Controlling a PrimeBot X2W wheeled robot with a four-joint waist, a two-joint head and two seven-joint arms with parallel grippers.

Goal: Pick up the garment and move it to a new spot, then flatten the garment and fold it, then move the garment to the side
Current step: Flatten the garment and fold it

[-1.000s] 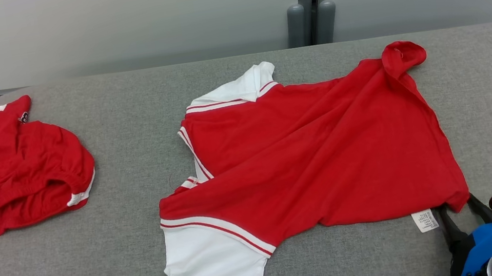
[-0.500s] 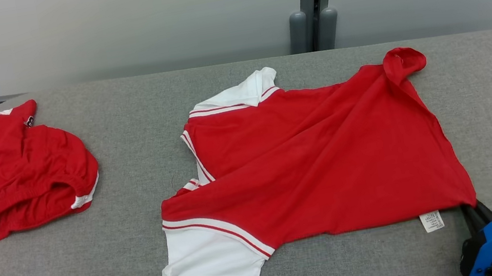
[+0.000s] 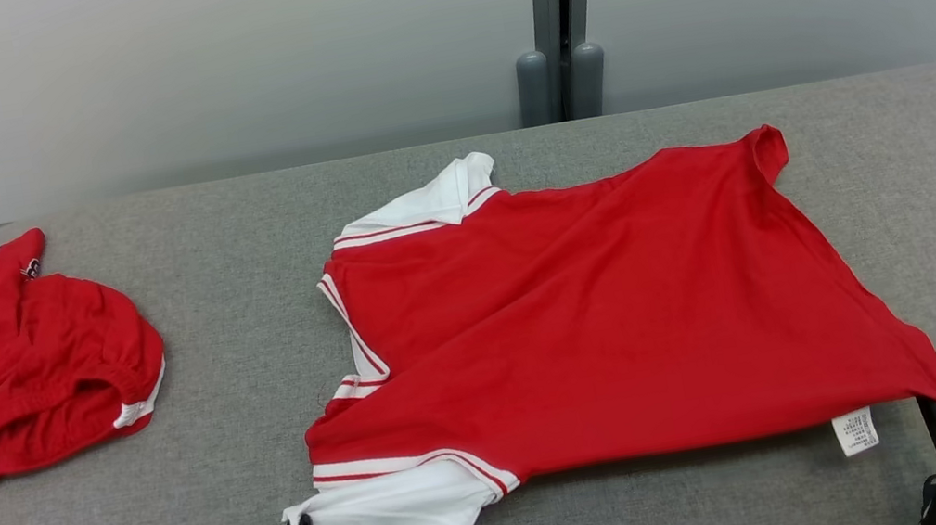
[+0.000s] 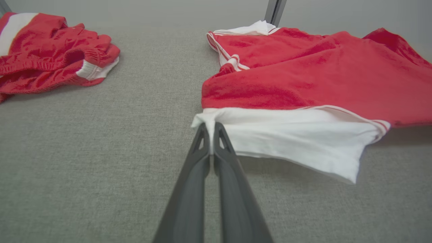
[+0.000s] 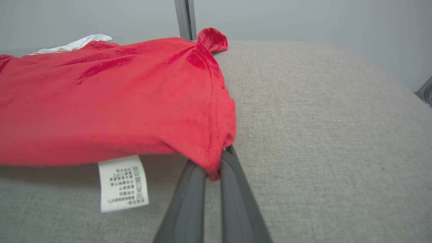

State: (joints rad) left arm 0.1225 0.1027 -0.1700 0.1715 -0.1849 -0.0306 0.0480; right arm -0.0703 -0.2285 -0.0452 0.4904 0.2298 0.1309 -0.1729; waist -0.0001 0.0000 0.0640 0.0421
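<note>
The garment [image 3: 608,315], a red shirt with white sleeves, is located at the middle of the table [image 3: 244,270]. Its far part is laid on the surface, while its near edge is raised clear of it, as the shadow beneath indicates.

The left gripper [image 4: 210,130] is clamped on the corner of the white sleeve [image 4: 290,135], with the fingers pressed together on the cloth. The right gripper [image 5: 216,165] is clamped on the red hem corner, just beside the care label [image 5: 123,182].

The near edge is stretched from left to right across the robot's front, between the two grippers. The body of the garment extends away from both, toward the wall. Neither arm is nearer: one end of the edge is held by each. It is judged that any coming move is governed by this line, and that both ends must be carried together if the edge is to be kept taut.

The table is covered in grey woven fabric, on which some drag against trailing cloth is to be expected. A second red and white garment [image 3: 14,362] is left at the far left, well apart. A plain pale wall and a dark upright post [image 3: 555,14] are placed behind the table.
</note>
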